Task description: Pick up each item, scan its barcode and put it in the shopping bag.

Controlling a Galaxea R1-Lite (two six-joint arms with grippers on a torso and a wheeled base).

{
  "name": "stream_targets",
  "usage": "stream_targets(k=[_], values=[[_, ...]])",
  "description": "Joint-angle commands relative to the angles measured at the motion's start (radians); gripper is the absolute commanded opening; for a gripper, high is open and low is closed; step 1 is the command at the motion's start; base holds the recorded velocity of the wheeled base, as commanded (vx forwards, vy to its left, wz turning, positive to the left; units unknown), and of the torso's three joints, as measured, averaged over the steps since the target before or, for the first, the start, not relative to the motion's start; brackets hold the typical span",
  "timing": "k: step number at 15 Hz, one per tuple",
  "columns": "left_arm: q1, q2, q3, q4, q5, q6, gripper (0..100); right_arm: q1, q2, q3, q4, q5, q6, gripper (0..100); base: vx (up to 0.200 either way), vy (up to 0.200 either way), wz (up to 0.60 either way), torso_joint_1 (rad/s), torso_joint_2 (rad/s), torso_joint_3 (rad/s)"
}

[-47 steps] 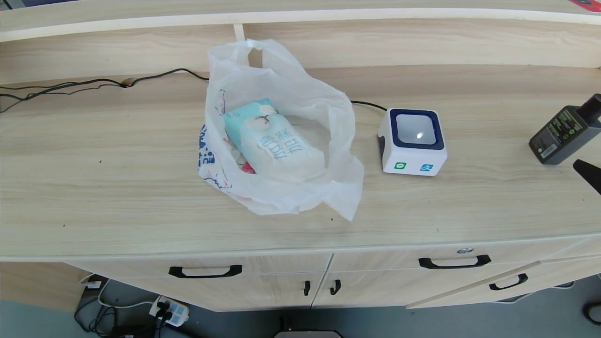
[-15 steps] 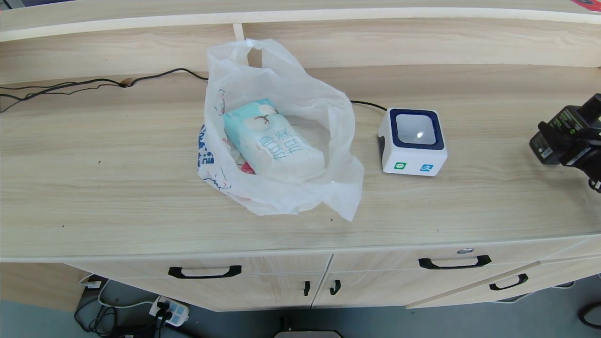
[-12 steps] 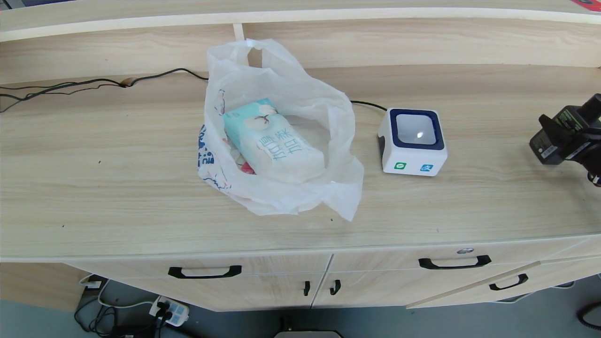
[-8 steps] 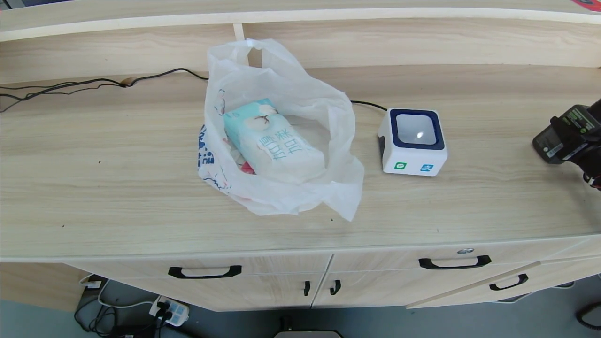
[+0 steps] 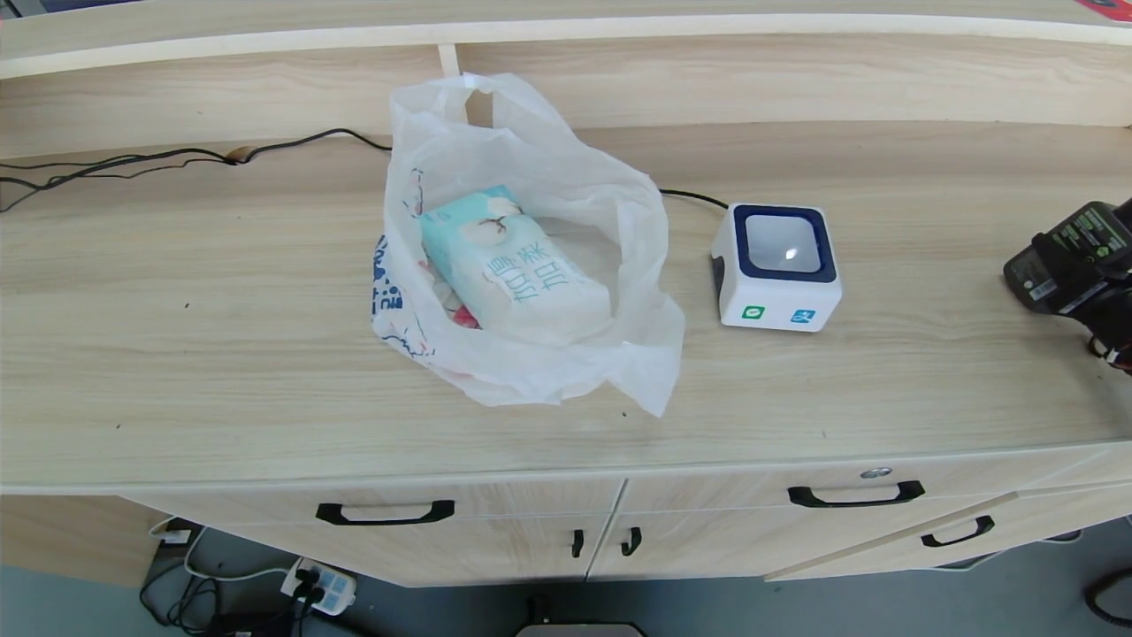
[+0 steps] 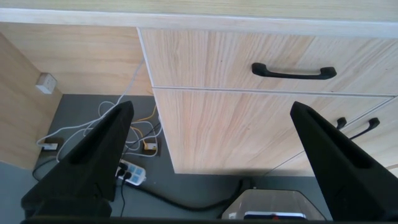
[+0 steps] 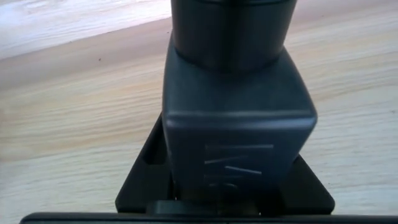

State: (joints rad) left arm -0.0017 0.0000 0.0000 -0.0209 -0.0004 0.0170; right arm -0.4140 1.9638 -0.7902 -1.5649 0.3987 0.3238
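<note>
The right gripper [image 5: 1086, 270] has its fingers closed on a black bottle [image 5: 1026, 276] at the far right edge of the counter [image 5: 221, 354]. The bottle lies tilted, its base pointing toward the barcode scanner [image 5: 778, 265] and its cap end running out of the head view. Its body is squarish and dark, with green and white print along 1 side and a small white label near the base. In the right wrist view the bottle [image 7: 230, 124] shows flat shoulders under a round dark cap, with the pale wood of the counter behind it; I cannot tell whether it touches the surface. The scanner, a white cube with a dark blue frame around its window, stands well apart from the bottle, between it and the shopping bag [image 5: 610, 203]. The bag is thin white plastic, standing open near the middle of the counter, and a pale blue and white tissue pack [image 5: 513, 265] lies inside it. The left gripper [image 6: 211, 168] is held higher than the counter top in front of the drawers [image 6: 249, 50], its 2 fingers [image 6: 87, 162] spread wide and holding nothing.
</note>
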Motion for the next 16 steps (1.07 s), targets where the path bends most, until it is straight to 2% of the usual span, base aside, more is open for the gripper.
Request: stream_targets(k=[1, 5, 9, 13, 14, 16], values=[[0.0, 0.002, 0.0, -0.001, 0.0, 0.0, 100, 0.015, -0.049, 0.022, -0.006, 0.0, 0.012, 0, 0.0, 0.0, 0.0, 0.0, 0.0, 0.0], [0.0, 0.002, 0.0, -0.001, 0.0, 0.0, 100, 0.054, -0.1, 0.008, -0.006, 0.005, 0.052, 0, 0.0, 0.0, 0.0, 0.0, 0.0, 0.0], [0.0, 0.002, 0.0, -0.001, 0.0, 0.0, 100, 0.181, -0.263, 0.049, -0.006, 0.015, 0.179, 0, 0.0, 0.0, 0.0, 0.0, 0.0, 0.0], [0.0, 0.002, 0.0, -0.001, 0.0, 0.0, 100, 0.462, -0.514, 0.111, 0.023, 0.011, 0.222, 0, 0.0, 0.0, 0.0, 0.0, 0.0, 0.0], [0.0, 0.002, 0.0, -0.001, -0.001, 0.0, 100, 0.509, -0.556, 0.121, 0.074, 0.006, 0.218, 0, 0.0, 0.0, 0.0, 0.0, 0.0, 0.0], [0.0, 0.002, 0.0, -0.001, -0.001, 0.0, 100, 0.707, -0.684, 0.111, 0.315, -0.018, 0.199, 0, 0.0, 0.0, 0.0, 0.0, 0.0, 0.0]])
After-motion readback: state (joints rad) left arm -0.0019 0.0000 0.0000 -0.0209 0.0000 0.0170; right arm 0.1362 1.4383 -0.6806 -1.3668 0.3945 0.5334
